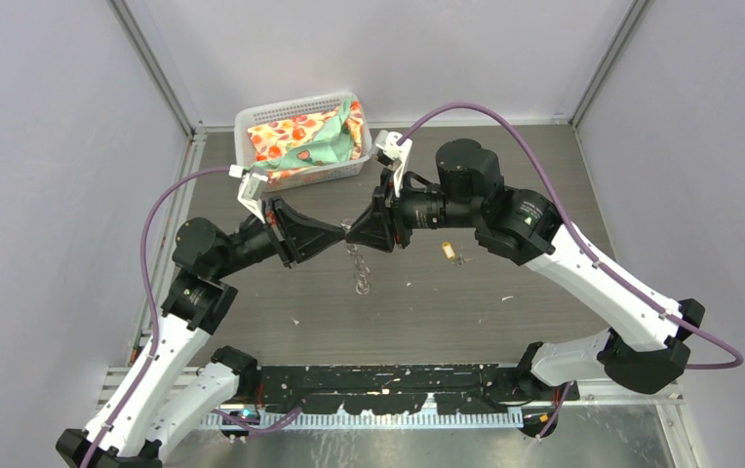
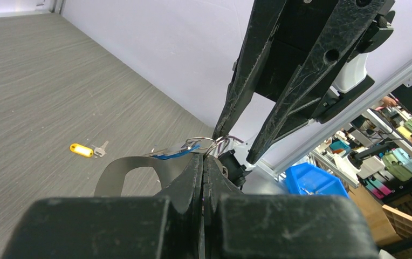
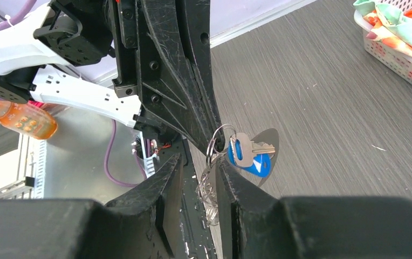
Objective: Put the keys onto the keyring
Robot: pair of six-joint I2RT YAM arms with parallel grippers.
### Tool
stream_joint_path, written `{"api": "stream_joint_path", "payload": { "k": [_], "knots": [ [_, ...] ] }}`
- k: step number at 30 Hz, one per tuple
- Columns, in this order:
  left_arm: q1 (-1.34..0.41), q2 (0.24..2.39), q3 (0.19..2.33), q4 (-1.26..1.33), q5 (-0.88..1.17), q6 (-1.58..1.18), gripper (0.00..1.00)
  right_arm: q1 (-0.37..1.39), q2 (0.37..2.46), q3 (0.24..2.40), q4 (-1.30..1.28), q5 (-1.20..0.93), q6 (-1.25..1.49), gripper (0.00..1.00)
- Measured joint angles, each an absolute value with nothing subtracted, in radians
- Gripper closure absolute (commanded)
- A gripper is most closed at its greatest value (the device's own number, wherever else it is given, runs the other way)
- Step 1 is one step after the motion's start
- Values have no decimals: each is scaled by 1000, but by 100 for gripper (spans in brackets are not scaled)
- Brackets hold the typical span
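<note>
Silvery keyring (image 2: 109, 167), a wire loop with a flat tag, is pinched above the table (image 1: 447, 312) by the left gripper (image 2: 203, 159), its fingers pressed together on it. On the loop hangs the blue key (image 3: 242, 155). Either side of the dangling chain (image 3: 208, 194), the right gripper (image 3: 201, 168) has its fingers apart. Nearby on the table lies the yellow key (image 1: 449, 252).

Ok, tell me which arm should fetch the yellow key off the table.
Right, probably. The yellow key lies on its side of the table, and the right gripper stands open. The left gripper is shut on the ring carrying the blue key.
</note>
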State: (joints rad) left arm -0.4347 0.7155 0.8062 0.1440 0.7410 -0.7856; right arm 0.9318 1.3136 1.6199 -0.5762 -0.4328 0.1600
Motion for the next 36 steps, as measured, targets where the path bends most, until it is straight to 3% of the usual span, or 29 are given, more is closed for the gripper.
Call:
{"api": "stream_joint_path", "payload": {
  "k": [4, 8, 19, 22, 28, 36],
  "knots": [
    [-435, 715, 806, 144, 741, -786, 100, 932, 1314, 1618, -575, -432, 159, 71],
    [-435, 716, 806, 144, 741, -786, 100, 932, 1314, 1616, -575, -428, 156, 82],
    [-435, 715, 806, 144, 741, -787, 100, 932, 1316, 1611, -567, -385, 161, 77],
    [-435, 715, 806, 144, 741, -788, 100, 932, 1318, 1611, -565, -380, 161, 81],
    [-435, 715, 806, 144, 740, -797, 100, 932, 1321, 1610, -553, -377, 158, 99],
    [-435, 715, 806, 141, 733, -804, 100, 932, 1321, 1608, -553, -376, 152, 99]
  ]
}}
